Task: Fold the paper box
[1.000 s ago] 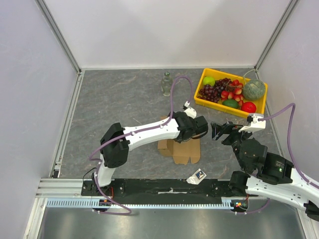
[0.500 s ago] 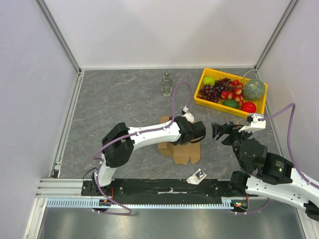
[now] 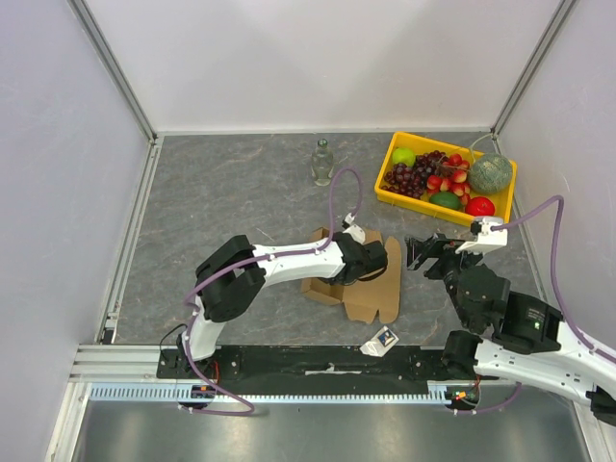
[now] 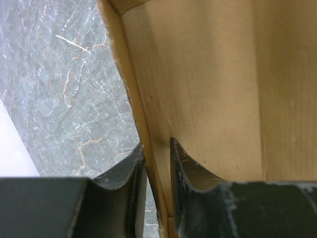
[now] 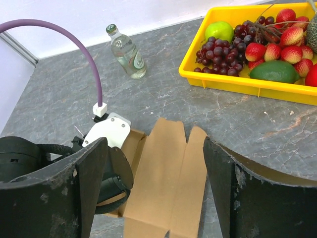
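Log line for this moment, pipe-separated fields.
left claw: shut on paper box edge | right claw: open, apart from box | fold: not yet done

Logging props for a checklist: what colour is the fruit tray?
Yellow; the tray shows best in the right wrist view.

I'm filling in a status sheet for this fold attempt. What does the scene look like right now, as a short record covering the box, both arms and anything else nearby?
paper box: brown die-cut cardboard, opened out, not yet a carton
left gripper: jaws shut on a panel edge of the box
right gripper: jaws open, empty, beside the box
yellow tray: holds fruit, apart from the box
glass bottle: standing, beyond the box
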Available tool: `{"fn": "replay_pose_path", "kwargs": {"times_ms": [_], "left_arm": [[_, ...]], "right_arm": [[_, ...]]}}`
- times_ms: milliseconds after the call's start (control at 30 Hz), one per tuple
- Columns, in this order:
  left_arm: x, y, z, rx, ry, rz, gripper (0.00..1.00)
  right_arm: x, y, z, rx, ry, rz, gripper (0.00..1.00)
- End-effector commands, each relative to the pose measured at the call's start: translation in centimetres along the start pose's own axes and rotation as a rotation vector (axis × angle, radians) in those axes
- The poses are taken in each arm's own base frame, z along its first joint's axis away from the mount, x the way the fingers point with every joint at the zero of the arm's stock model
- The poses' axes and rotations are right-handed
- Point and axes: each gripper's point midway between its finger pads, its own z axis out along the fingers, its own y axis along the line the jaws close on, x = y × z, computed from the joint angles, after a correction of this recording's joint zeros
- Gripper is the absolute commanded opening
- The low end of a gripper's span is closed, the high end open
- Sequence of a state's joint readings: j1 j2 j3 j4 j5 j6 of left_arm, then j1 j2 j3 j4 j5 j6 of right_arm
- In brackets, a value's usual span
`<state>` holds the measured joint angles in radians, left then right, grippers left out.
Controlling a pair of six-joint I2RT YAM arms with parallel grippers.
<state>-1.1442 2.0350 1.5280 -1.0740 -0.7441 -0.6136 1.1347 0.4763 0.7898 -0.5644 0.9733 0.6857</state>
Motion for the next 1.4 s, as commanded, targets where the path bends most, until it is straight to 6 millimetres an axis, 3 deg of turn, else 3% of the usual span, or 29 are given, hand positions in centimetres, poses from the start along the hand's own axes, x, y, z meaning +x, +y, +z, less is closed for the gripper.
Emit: {"fn": "replay_pose_path", "kwargs": {"times_ms": [0,200,467,567,767,933,1167,1233,1367], "left_arm": [[-1.5,-0.1,-0.6,0.068,-0.056,-0.084,0.26],[-1.1,-0.5,0.3,0.126,-0.057,-0.111,0.15],[-0.2,-0.9,2.3,0.214,-0.039,-0.154,0.13],[0.1,-1.0,2.8,0.243,-0.041,-0.171,0.13],[0.7,-1.5,3.7,0.324,-0.031,-0.228,0.12],[0.8,-1.6,3.6,0.394,-0.04,-0.281,0.13],[0.4,-1.6,3.0,0.484,-0.076,-0.339,0.15],[0.3,-1.7,2.8,0.508,-0.085,-0.351,0.17],[0.0,-1.7,2.5,0.539,-0.098,-0.359,0.19]], "right_arm": [[-1.1,0.8,0.1,-0.008,-0.01,0.0,0.85],[-0.9,2.0,0.6,-0.028,0.003,-0.041,0.85],[0.1,4.9,0.8,-0.166,0.05,-0.144,0.86],[0.8,7.0,0.6,-0.278,0.076,-0.202,0.86],[3.6,10.8,-0.3,-0.503,0.18,-0.343,0.86],[6.4,11.8,-1.2,-0.634,0.237,-0.421,0.82],[9.0,12.5,-1.5,-0.728,0.249,-0.461,0.5],[10.1,13.0,-1.4,-0.75,0.287,-0.493,0.49],[12.6,14.2,-1.1,-0.799,0.365,-0.552,0.58]]}}
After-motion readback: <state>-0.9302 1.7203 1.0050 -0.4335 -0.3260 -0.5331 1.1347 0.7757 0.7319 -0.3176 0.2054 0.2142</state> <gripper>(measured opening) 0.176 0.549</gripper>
